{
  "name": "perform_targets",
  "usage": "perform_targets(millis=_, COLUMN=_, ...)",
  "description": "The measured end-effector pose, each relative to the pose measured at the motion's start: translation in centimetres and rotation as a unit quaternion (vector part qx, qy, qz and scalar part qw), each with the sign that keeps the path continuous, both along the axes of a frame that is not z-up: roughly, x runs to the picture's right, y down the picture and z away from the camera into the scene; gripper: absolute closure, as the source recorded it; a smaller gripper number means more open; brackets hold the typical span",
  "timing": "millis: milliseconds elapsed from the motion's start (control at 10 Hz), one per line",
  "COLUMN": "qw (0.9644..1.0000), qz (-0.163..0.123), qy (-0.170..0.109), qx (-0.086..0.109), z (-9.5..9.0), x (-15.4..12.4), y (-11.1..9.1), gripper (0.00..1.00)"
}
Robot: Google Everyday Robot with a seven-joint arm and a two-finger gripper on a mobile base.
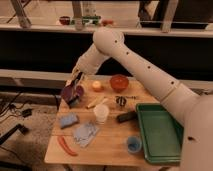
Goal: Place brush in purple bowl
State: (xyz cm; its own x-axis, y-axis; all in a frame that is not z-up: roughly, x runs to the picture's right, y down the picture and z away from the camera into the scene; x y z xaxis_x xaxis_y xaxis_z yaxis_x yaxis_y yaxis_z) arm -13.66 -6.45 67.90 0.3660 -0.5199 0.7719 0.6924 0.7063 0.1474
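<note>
The purple bowl [68, 93] sits at the table's far left edge. My gripper [75, 81] hangs right above it, at the end of the white arm that reaches in from the right. A dark slim shape, which looks like the brush [76, 96], runs from the gripper down in front of the bowl. Its lower end covers part of the bowl's rim. I cannot tell whether the brush rests in the bowl or is still held.
An orange-red bowl [119, 82] and a small orange fruit [96, 86] sit at the back. A pale stick [95, 103], white cup [101, 113], black block [126, 116], blue sponge [68, 120], cloth [86, 134], blue cup [133, 144] and green tray [160, 132] fill the table.
</note>
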Motion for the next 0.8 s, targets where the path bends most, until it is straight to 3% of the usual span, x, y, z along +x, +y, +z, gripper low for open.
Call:
perform_targets(millis=300, qw=0.9998, qz=0.009, qy=-0.013, qx=0.009, z=2.8, x=-0.4, y=-1.8, gripper=0.84)
perform_targets(millis=600, qw=0.9977, qz=0.02, qy=0.0, qx=0.064, z=4.6, x=-0.9, y=-2.9, gripper=0.84)
perform_targets(millis=800, qw=0.9963, qz=0.022, qy=0.013, qx=0.082, z=5.9, x=-1.0, y=-2.9, gripper=0.84)
